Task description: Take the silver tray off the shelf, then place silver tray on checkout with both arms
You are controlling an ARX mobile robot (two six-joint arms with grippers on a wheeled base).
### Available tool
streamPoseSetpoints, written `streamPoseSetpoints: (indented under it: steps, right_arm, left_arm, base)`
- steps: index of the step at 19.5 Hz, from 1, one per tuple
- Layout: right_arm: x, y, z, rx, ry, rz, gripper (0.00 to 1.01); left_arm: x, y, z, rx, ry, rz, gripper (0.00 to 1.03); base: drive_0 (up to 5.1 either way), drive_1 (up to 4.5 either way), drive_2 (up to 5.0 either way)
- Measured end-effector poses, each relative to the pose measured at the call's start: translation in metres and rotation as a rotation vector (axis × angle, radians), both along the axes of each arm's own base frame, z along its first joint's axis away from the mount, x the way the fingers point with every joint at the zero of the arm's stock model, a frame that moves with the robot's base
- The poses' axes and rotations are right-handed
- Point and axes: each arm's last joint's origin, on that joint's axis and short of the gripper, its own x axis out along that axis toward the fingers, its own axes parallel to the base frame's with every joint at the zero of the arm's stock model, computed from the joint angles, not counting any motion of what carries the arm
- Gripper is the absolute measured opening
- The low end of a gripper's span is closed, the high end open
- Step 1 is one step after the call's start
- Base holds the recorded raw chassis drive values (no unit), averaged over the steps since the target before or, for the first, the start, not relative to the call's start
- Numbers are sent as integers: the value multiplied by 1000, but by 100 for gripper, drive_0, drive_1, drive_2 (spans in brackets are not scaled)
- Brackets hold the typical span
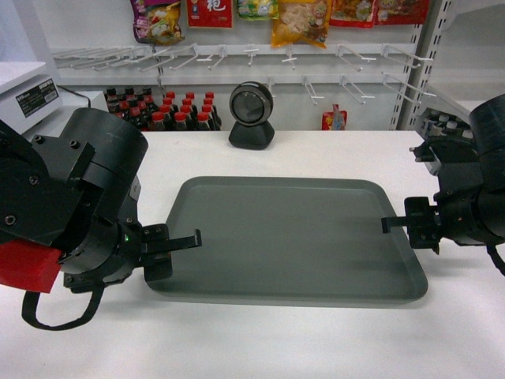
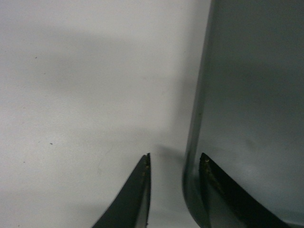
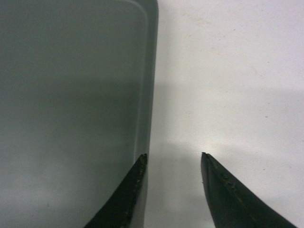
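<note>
The silver tray (image 1: 288,241) is seen lying flat on the checkout (image 1: 331,150), its short rims straddled by the parted jaws of the left gripper (image 2: 174,164) and right gripper (image 3: 173,161), nothing being clamped.

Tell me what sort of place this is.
Probably a small shop's checkout area: a round black scanner stands on the white counter, snack packets hang from pegs behind it, and rows of dark bottles fill a shelf.
</note>
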Motion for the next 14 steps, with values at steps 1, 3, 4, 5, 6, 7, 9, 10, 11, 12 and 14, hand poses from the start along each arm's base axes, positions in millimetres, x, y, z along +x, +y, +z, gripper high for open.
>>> streamPoseSetpoints:
  steps: [1, 3, 4, 5, 6, 7, 9, 10, 11, 12, 14]
  right_arm:
    - [-1, -2, 1, 0, -10, -6, 39]
    - [-5, -4, 5, -4, -51, -13, 48]
    - [-8, -5, 10, -17, -99, -9, 54]
    - [-13, -6, 17, -39, -154, -5, 60]
    - [-22, -8, 36, -61, -324, 1, 68]
    - [-27, -9, 50, -31, -579, -20, 56]
    - [-51, -12, 49, -15, -673, -26, 43]
    - [-67, -13, 47, -7, -699, -20, 36]
    - [-74, -14, 48, -7, -709, -22, 32]
    - [-81, -16, 49, -8, -718, -27, 29]
    - [-93, -22, 57, -8, -752, -39, 20]
  left_arm:
    - [-2, 1, 1, 5, -4, 3, 40]
    - [-5, 2, 4, 6, -30, 12, 47]
    - [-8, 2, 10, -5, -63, 10, 53]
    - [-12, 2, 18, -21, -104, 8, 58]
    - [-26, -3, 49, -34, -281, 3, 71]
    - [-46, -11, 89, -23, -514, -18, 83]
    - [-66, -7, 116, -45, -793, -87, 72]
    - [-76, 3, 119, -24, -887, -102, 65]
    - [-82, 9, 117, -2, -912, -106, 61]
    - [-86, 15, 113, 27, -918, -109, 58]
    - [-99, 29, 99, 76, -905, -108, 49]
  base:
    - [0, 0, 0]
    - [0, 0, 0]
    - [0, 0, 0]
    - [0, 0, 0]
    - [0, 0, 0]
    - [0, 0, 0]
    - [0, 0, 0]
    - [0, 0, 0]
    - [0, 0, 0]
    - [0, 0, 0]
    - [0, 0, 0]
